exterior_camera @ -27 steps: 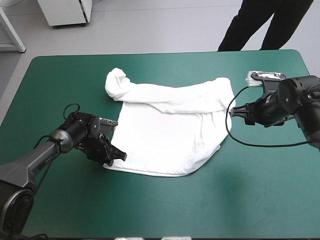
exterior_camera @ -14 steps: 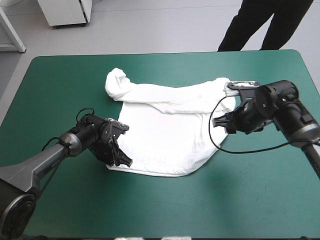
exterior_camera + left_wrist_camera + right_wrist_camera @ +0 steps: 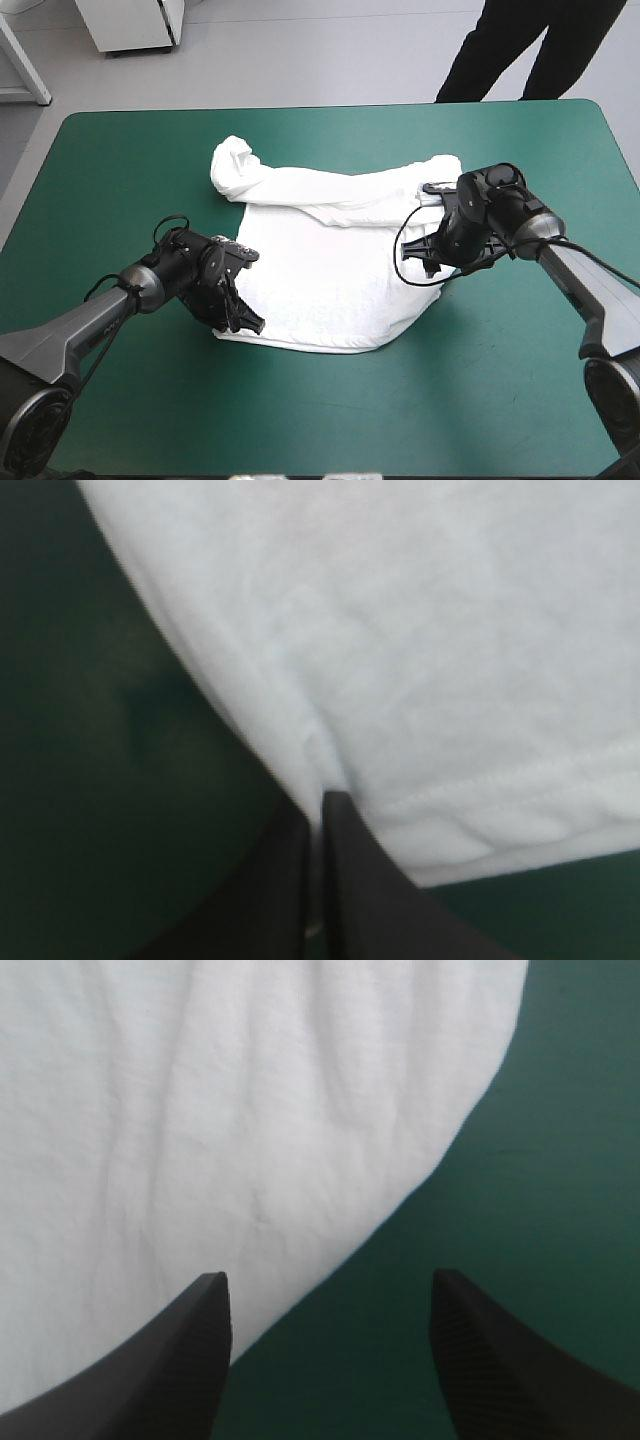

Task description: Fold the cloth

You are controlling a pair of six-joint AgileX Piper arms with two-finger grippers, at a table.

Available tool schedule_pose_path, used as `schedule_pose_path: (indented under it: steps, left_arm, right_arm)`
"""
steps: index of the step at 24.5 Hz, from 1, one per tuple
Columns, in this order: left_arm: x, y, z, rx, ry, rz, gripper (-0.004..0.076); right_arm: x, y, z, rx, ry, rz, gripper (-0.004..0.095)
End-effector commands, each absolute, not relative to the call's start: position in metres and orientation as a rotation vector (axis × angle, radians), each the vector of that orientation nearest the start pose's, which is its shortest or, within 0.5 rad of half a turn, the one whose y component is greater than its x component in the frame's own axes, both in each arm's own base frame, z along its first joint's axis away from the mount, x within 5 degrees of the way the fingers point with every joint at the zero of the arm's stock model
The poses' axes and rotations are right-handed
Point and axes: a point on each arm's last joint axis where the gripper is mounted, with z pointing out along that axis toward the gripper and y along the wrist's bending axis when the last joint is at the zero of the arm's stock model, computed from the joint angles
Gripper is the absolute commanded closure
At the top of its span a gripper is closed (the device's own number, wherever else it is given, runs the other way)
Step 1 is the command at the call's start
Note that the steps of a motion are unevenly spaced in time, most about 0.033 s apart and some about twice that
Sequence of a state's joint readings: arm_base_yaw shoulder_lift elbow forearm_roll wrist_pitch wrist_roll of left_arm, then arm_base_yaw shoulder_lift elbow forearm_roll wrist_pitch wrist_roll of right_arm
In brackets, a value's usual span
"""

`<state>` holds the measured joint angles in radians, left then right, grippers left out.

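T-shirt point(image 3: 330, 270) lies spread near the centre of the table point(image 3: 120, 160) on the teal-green cover. Its body is flat toward the near edge, with a rumpled band and one bunched sleeve along its far side, and it is clear of all four table edges. Left gripper point(image 3: 243, 318) sits low at the shirt's near-left corner, fingers together but for a slit, clamped on a pinch of the hem corner. Its wrist view shows the stitched hem running off just ahead of the tips. Right gripper point(image 3: 420, 262) is over the shirt's right-hand edge, fingers wide apart, holding nothing. In its wrist view the cloth edge passes between them, one finger above white, the other above bare cover; cannot tell whether the tips touch the fabric. Judgement: these positions suit a paired pick. Left is anchored and right is lined up to close on the side edge, so the body can be lifted and folded over. Fold itself not yet begun.
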<state>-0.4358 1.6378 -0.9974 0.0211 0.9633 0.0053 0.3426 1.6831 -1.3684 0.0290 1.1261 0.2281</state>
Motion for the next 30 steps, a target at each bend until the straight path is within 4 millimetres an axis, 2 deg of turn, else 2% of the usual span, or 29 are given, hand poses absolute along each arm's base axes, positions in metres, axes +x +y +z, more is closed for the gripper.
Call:
schedule_pose_path:
  steps: [1,9,13,15,17,18,19,23,25,28,30]
  left_arm:
    - [0.259,-0.136,0.184,0.594,3.027,-0.161,0.0734]
    - [0.258,-0.135,0.184,0.613,3.029,-0.16,0.0734]
    - [0.258,-0.135,0.184,0.617,3.026,-0.16,0.0734]
    - [0.258,-0.135,0.184,0.617,3.026,-0.16,0.0734]
    - [0.258,-0.136,0.184,0.614,3.029,-0.164,0.0734]
    - [0.258,-0.136,0.184,0.623,3.029,-0.164,0.0734]
    - [0.258,-0.136,0.184,0.626,3.029,-0.164,0.0734]
    - [0.257,-0.135,0.189,0.629,3.02,-0.165,0.0734]
    - [0.259,-0.136,0.213,0.635,2.986,-0.179,0.0734]
    - [0.262,-0.137,0.242,0.632,2.922,-0.198,0.0734]
    - [0.262,-0.138,0.282,0.625,2.828,-0.231,0.0734]
  right_arm:
    - [0.321,0.121,0.278,-0.137,2.89,0.201,0.0345]
    - [0.311,0.121,0.233,-0.077,2.927,0.245,0.0347]
    - [0.31,0.12,0.22,-0.072,2.947,0.235,0.0442]
    - [0.312,0.121,0.213,-0.071,2.969,0.226,0.0539]
    - [0.313,0.123,0.202,-0.084,3.014,0.24,0.0725]
    - [0.313,0.124,0.2,-0.083,3.025,0.244,0.0894]
    - [0.313,0.124,0.2,-0.083,3.025,0.244,0.0921]
    - [0.308,0.121,0.215,-0.104,3.006,0.239,0.0925]
    - [0.299,0.118,0.242,-0.137,2.947,0.261,0.0925]
    - [0.286,0.113,0.271,-0.166,2.881,0.271,0.0925]
    - [0.272,0.108,0.305,-0.183,2.805,0.292,0.0925]
